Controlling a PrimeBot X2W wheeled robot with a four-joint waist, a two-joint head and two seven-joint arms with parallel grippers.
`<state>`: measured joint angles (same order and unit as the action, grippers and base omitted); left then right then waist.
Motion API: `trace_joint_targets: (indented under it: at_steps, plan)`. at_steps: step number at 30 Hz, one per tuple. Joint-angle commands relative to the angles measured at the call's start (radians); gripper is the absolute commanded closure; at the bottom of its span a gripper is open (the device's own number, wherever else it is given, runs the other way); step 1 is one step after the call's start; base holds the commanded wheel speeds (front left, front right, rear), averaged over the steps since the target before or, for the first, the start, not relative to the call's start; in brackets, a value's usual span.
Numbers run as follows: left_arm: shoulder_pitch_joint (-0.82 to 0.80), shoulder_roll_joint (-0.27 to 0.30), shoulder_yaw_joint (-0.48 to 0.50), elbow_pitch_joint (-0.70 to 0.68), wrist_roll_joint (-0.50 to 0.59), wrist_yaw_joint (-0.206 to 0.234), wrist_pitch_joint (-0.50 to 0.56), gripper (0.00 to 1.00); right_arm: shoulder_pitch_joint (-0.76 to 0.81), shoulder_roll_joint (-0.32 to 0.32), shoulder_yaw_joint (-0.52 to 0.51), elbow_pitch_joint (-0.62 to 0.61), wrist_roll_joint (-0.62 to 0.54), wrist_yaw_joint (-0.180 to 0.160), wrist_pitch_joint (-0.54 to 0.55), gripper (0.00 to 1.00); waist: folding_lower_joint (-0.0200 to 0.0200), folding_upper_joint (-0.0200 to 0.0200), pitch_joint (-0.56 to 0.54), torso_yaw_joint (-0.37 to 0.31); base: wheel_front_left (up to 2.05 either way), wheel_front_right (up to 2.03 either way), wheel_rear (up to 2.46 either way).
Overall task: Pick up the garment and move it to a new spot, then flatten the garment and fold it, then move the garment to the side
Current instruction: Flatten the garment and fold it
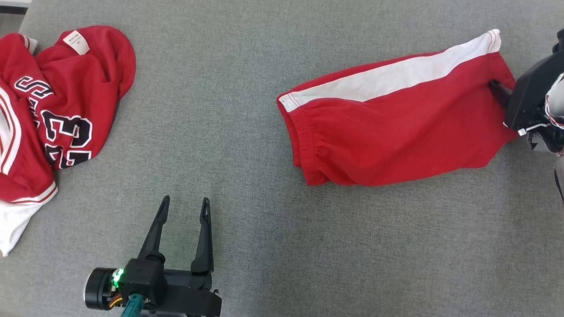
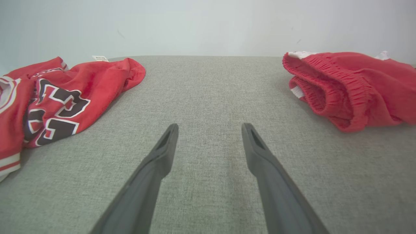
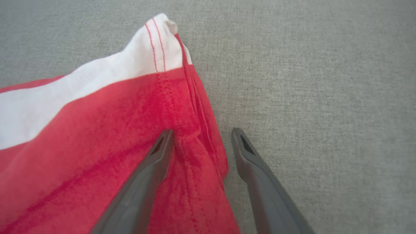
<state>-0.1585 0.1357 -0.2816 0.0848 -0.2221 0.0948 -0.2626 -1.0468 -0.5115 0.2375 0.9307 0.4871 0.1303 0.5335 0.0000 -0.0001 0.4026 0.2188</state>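
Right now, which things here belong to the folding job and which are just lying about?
In the job: red shorts; right gripper, open, straddling the shorts' hem edge.
Likely lying about: crumpled red jersey; left gripper, open, idle over the grey table.

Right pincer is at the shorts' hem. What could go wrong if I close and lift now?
1. The open right pincer straddles only the hem's edge of the shorts; closing may catch just one layer or slip off.
2. The left pincer sits apart over the bare table, so a one-sided lift could bunch the fabric.
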Motion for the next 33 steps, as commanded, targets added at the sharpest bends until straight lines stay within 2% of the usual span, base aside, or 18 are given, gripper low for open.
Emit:
trace_joint_targets:
  at_steps: [1, 5, 9, 19, 22, 29, 33]
  plan:
    - [0.012, -0.007, 0.007, 0.006, 0.009, -0.007, -0.003, 0.0, 0.035, 0.029, 0.012, 0.006, -0.005, 0.001, 0.03, 1.0, 0.0, 0.0001, 0.003, -0.001, 0.0, 0.0, 0.0]
    - [0.008, -0.02, 0.023, 0.02, 0.015, -0.024, -0.003, 0.0, 0.064, 0.019, 0.015, -0.031, -0.003, 0.001, 0.069, 1.0, 0.0, 0.0001, -0.001, -0.01, 0.0, 0.0, 0.0]
    - [0.01, -0.031, 0.035, 0.034, 0.021, -0.042, -0.003, 0.0, 0.097, -0.005, -0.012, -0.091, -0.008, 0.001, 0.054, 1.0, 0.0, 0.0001, -0.021, -0.028, 0.0, 0.0, 0.0]
    - [0.014, -0.048, 0.051, 0.064, 0.027, -0.075, -0.003, 0.0, 0.221, -0.042, -0.121, -0.226, -0.046, 0.001, 0.019, 1.0, 0.0, 0.0001, -0.088, -0.092, 0.0, 0.0, 0.0]
    - [0.018, -0.053, 0.057, 0.073, 0.03, -0.077, -0.003, 0.0, 0.258, -0.059, -0.18, -0.263, -0.094, 0.001, -0.004, 1.0, 0.0, 0.0001, -0.112, -0.11, 0.0, 0.0, 0.0]
    - [0.028, -0.063, 0.066, 0.09, 0.031, -0.09, -0.003, 0.0, 0.312, -0.038, -0.283, -0.348, -0.203, 0.001, -0.038, 1.0, 0.0, 0.0001, -0.155, -0.133, 0.0, 0.0, 0.0]
    - [0.031, -0.069, 0.065, 0.099, 0.03, -0.094, -0.003, 0.0, 0.331, 0.009, -0.289, -0.406, -0.226, 0.001, -0.023, 1.0, 0.0, 0.0001, -0.177, -0.129, 0.0, 0.0, 0.0]
